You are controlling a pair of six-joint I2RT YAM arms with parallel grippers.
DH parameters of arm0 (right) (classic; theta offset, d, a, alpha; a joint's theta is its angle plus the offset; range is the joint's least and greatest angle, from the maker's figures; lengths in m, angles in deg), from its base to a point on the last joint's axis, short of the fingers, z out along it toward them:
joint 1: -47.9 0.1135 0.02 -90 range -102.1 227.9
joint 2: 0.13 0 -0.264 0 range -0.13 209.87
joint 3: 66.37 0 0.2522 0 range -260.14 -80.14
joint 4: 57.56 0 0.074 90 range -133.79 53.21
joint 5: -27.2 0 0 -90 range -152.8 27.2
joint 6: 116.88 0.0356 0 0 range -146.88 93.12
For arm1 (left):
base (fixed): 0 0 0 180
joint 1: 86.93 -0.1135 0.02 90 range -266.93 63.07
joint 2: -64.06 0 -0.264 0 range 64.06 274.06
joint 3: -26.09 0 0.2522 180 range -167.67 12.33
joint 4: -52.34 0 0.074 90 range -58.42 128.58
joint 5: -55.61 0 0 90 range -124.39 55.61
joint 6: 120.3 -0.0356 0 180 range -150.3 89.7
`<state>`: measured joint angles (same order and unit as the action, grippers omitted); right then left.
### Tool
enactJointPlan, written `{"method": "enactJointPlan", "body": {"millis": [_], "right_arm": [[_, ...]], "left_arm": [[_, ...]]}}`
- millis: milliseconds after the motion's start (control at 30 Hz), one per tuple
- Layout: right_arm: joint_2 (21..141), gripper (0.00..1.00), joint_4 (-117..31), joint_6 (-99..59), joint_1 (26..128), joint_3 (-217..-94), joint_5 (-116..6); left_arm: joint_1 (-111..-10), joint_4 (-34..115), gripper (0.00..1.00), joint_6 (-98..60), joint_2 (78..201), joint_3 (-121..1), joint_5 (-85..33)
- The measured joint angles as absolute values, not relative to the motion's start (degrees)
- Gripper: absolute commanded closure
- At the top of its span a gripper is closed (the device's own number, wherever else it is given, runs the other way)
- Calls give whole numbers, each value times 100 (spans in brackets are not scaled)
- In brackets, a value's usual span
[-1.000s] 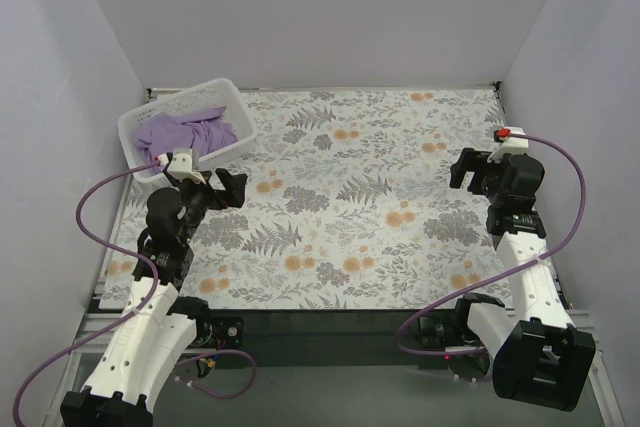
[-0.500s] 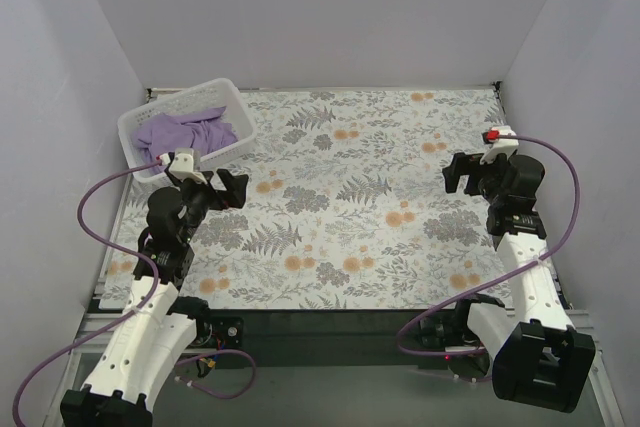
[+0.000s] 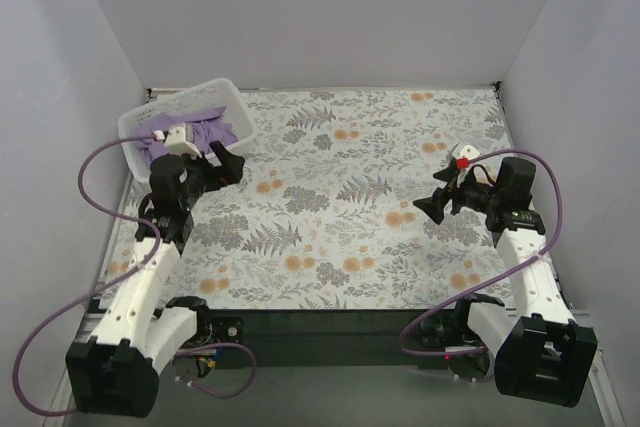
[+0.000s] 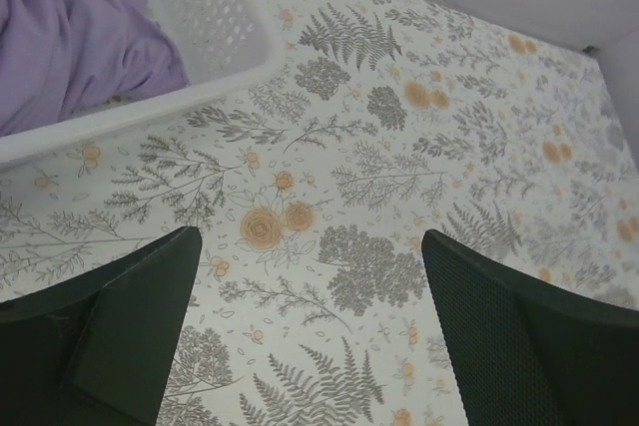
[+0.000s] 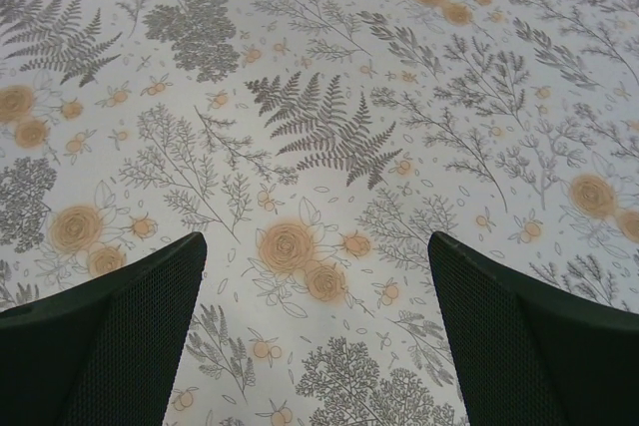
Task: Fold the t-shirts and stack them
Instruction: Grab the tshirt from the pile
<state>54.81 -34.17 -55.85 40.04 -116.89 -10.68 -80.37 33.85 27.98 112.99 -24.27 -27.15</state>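
Observation:
A crumpled lavender t-shirt (image 3: pixel 215 128) lies inside the white perforated basket (image 3: pixel 186 96) at the table's far left corner. In the left wrist view the t-shirt (image 4: pixel 70 42) fills the upper left, behind the basket's rim (image 4: pixel 150 112). My left gripper (image 3: pixel 223 164) hovers just in front of the basket, open, with only the floral cloth between its fingers (image 4: pixel 310 241). My right gripper (image 3: pixel 436 206) hangs over the right half of the table, pointing left, open and holding nothing (image 5: pixel 315 241).
A floral-patterned cloth (image 3: pixel 350 197) covers the whole table. White walls close in the left, back and right sides. Purple cables (image 3: pixel 95 162) loop from both wrists. Black arm bases sit at the near edge.
The left arm has shifted slightly back toward the basket. The right gripper has moved and turned to point left over the cloth. Both stay open.

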Motion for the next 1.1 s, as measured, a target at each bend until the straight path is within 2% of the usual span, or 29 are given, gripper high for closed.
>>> {"method": "enactJointPlan", "body": {"millis": [100, 267, 467, 633, 733, 833, 867, 967, 1000, 1100], "right_arm": [[5540, 2, -3331, -5697, 4004, -11680, -747], [5537, 2, -3320, -5730, 4002, -11678, -585], [5537, 2, -3314, -5723, 3978, -11678, -581], [5537, 2, -3294, -5712, 3965, -11678, -585], [5550, 2, -3268, -5712, 3965, -11678, -585], [5570, 2, -3264, -5712, 3965, -11678, -585], [5575, 2, -3257, -5710, 3965, -11678, -585], [5581, 2, -3209, -5712, 3960, -11678, -585], [5581, 2, -3198, -5712, 3960, -11678, -587], [5581, 2, -3183, -5712, 3938, -11678, -585]], "left_arm": [[-8738, 3133, 18, 3406, 12553, -3540, -2442], [-9479, 2705, 21, 4239, 14890, -5684, -2426], [-9543, 1393, 24, 4746, 17231, -7793, -3102], [-9538, 148, 25, 4947, 18555, -9087, -3941], [-9538, -239, 29, 4949, 18798, -9220, -4302], [-9540, -508, 46, 4901, 18837, -9225, -4568], [-9540, -550, 66, 4870, 18837, -9234, -4619], [-9540, -607, 97, 4770, 18837, -9314, -4667], [-9540, -617, 100, 4733, 18837, -9360, -4665], [-9534, -622, 100, 4551, 18837, -9557, -4625]]}}
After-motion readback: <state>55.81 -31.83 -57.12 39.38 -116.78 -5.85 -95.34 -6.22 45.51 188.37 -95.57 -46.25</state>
